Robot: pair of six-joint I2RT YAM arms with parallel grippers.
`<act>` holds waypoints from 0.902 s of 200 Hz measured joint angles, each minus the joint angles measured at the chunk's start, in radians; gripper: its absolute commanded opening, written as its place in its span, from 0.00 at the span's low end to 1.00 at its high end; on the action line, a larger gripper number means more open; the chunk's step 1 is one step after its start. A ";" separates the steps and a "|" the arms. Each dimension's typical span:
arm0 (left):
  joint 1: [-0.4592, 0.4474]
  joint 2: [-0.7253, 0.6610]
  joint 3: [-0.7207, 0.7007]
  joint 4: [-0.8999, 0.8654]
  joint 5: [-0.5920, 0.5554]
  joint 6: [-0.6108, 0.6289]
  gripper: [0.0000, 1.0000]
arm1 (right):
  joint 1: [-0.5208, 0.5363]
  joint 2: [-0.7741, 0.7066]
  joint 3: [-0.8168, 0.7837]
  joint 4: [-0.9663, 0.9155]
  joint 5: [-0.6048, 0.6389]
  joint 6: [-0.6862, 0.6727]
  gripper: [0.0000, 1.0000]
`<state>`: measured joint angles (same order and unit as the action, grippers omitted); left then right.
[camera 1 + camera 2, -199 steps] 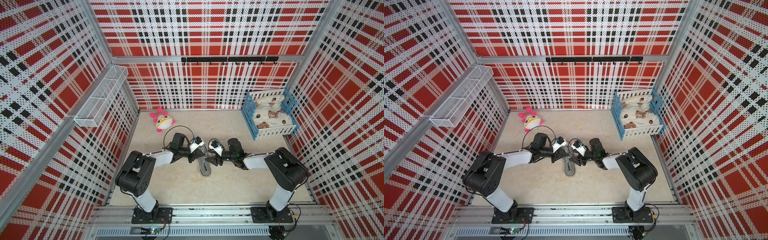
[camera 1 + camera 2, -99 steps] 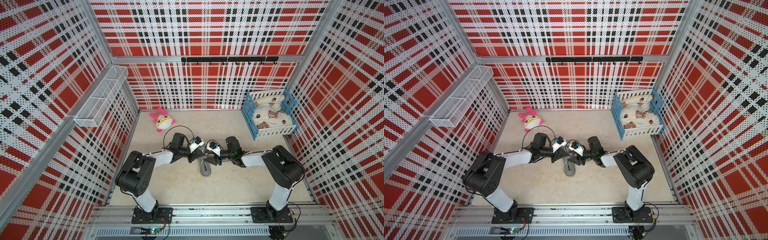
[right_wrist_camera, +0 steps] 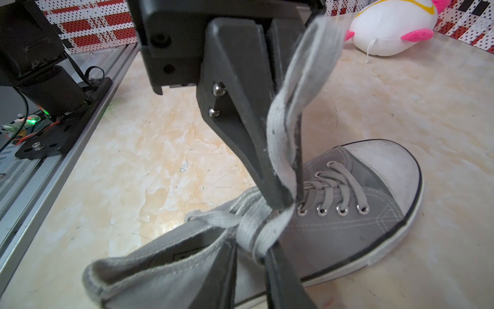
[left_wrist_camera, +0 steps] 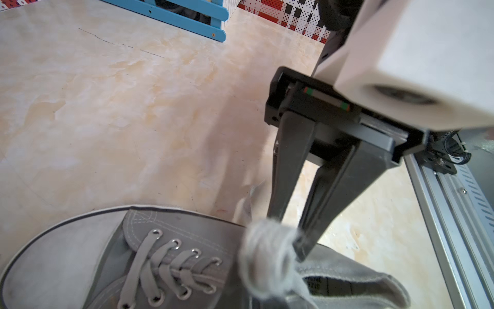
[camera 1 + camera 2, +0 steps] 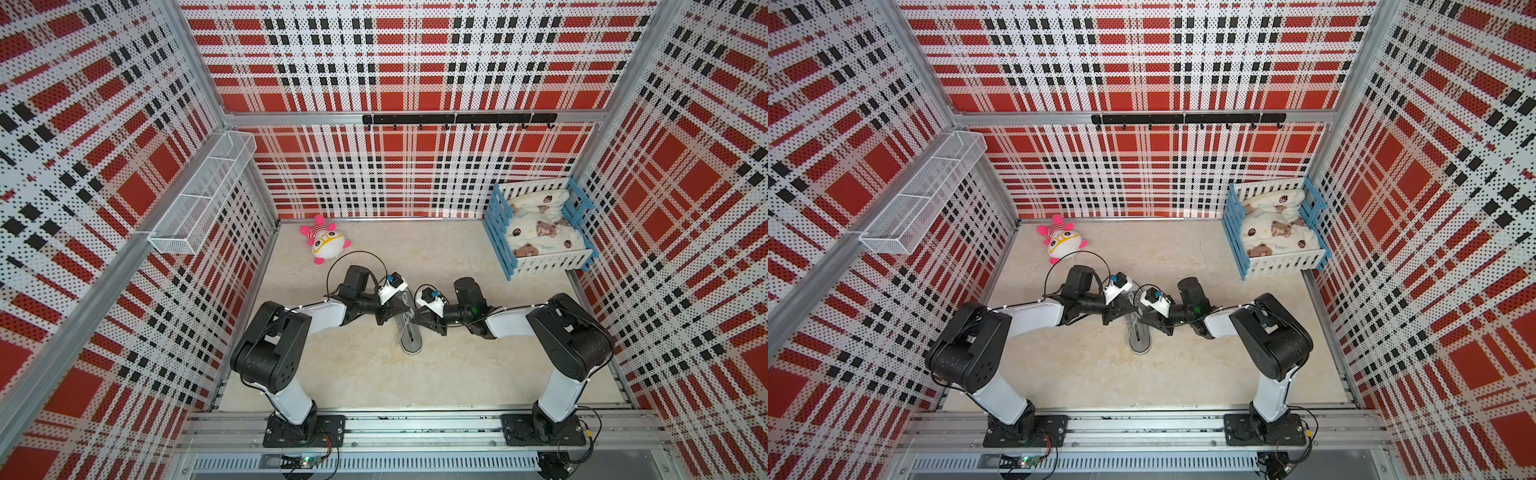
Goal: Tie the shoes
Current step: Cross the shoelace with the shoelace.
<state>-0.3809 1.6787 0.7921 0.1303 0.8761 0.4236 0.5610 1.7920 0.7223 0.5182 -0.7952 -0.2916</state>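
Both are at the laces (image 4: pixel 165 264) of the shoe (image 5: pixel 410 338): left gripper (image 3: pixel 290 196) holding up a loop (image 3: pixel 294 107), right gripper (image 4: pixel 288 238) closing at the knot (image 3: pixel 254 232).

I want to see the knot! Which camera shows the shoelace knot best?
The right wrist view: the lace knot is close and sharp on the shoe. The left wrist view shows it blurred; both top views show it too tiny.

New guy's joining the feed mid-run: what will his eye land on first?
The red plaid walls shout loudest. Then, mid-floor, the grey shoe, with the left pincer shut on a lace loop and the right pincer close beside it. A pink plush lies back-left, a blue crib back-right.
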 measured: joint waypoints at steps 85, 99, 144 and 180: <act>0.000 0.000 0.000 0.001 0.000 -0.007 0.00 | 0.006 0.000 -0.008 0.080 0.086 0.087 0.00; -0.001 0.000 0.000 0.002 0.000 -0.011 0.00 | 0.013 0.000 -0.016 0.094 0.130 0.110 0.00; -0.009 0.000 0.000 0.010 -0.002 -0.026 0.00 | 0.089 -0.001 -0.042 0.123 0.326 0.197 0.00; -0.009 0.000 0.000 0.018 -0.003 -0.042 0.00 | 0.136 -0.005 -0.058 0.184 0.519 0.313 0.00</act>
<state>-0.3901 1.6787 0.7921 0.1482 0.8726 0.3820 0.6968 1.7874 0.6643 0.7021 -0.2760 0.0216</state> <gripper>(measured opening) 0.053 0.074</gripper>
